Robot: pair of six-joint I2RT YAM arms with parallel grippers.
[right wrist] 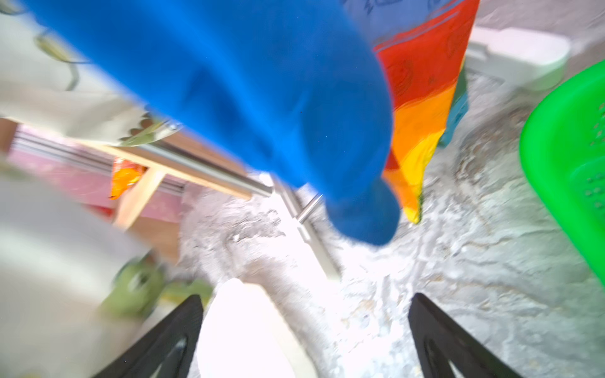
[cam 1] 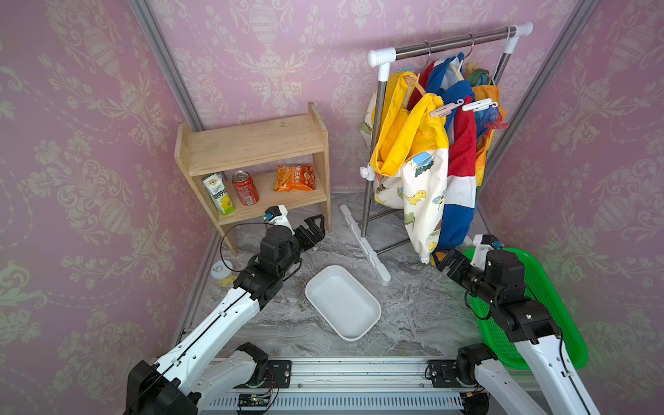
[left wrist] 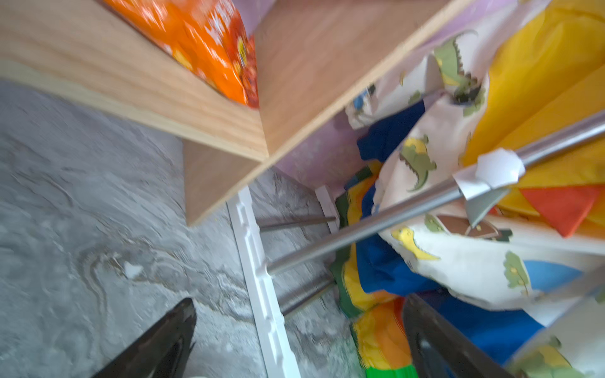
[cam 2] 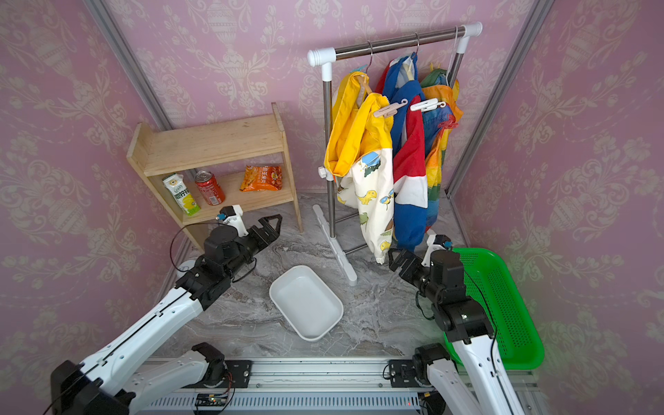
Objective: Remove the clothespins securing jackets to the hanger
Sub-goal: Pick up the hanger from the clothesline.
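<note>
Found clothespins (cam 1: 442, 109) clipped on jackets (cam 1: 406, 140), twelve o'clock of right jaws, two o'clock of left jaws; noted both wide apart, empty.

Jackets (cam 1: 406, 136) hang on the rack (cam 1: 449, 41), clothespins (cam 1: 443, 109) clipped on. Left end effector (cam 1: 316, 229) and right end effector (cam 1: 442, 259) are open.

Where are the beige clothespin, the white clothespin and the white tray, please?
beige clothespin (cam 1: 440, 112), in a top view, mid-body.
white clothespin (cam 1: 476, 106), in a top view, mid-body.
white tray (cam 1: 341, 305), in a top view, bare floor.
</note>
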